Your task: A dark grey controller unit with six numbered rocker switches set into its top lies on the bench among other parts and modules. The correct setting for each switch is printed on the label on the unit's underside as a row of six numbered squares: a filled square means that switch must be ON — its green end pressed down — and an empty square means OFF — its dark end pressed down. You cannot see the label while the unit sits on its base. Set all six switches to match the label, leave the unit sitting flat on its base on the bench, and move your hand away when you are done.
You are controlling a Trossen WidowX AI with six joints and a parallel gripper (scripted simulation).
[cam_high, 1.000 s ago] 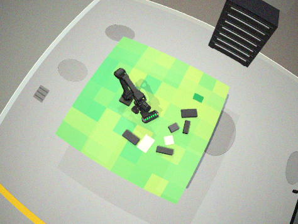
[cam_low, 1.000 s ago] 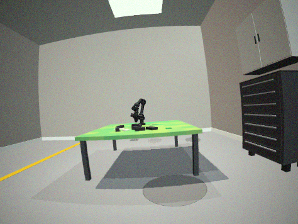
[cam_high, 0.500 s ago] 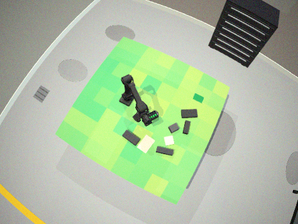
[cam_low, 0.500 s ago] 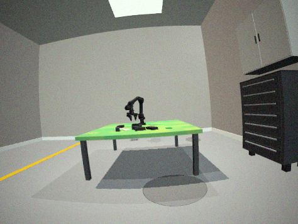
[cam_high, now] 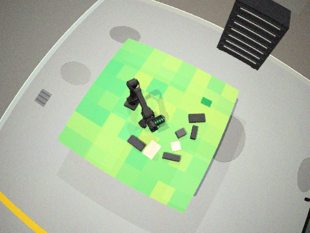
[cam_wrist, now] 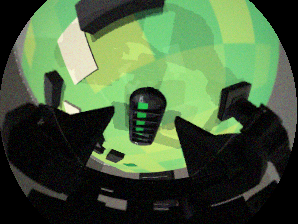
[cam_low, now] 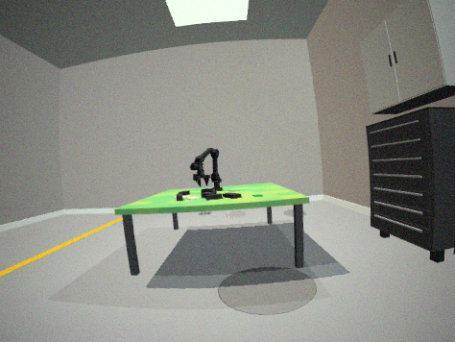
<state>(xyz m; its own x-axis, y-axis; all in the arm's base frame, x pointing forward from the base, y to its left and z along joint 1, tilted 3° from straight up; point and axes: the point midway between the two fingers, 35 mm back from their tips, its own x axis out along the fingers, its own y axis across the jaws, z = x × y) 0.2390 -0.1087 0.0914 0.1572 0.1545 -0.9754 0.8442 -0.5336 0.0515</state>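
The dark grey controller unit [cam_high: 159, 120] [cam_wrist: 152, 120] sits on the green patchwork bench [cam_high: 108, 163], its switch side up. In the wrist view it lies ahead of and between the fingertips. Several green patches show in a row along its switches; the far switches are too small and dark to read. The label on its underside is hidden. My gripper [cam_low: 203, 184] [cam_wrist: 145, 114] is open and empty, held above the bench with its fingers pointing down. No finger appears to touch the unit.
A long dark block [cam_high: 136, 143] [cam_wrist: 120, 15] lies beside a large pale card [cam_high: 152, 150] [cam_wrist: 77, 52]. A smaller pale card [cam_high: 175, 146] and dark blocks [cam_high: 171, 156] [cam_high: 180, 133] [cam_high: 194, 132] [cam_high: 197, 118] lie farther out. A dark green patch [cam_high: 206, 101] is near the bench edge.
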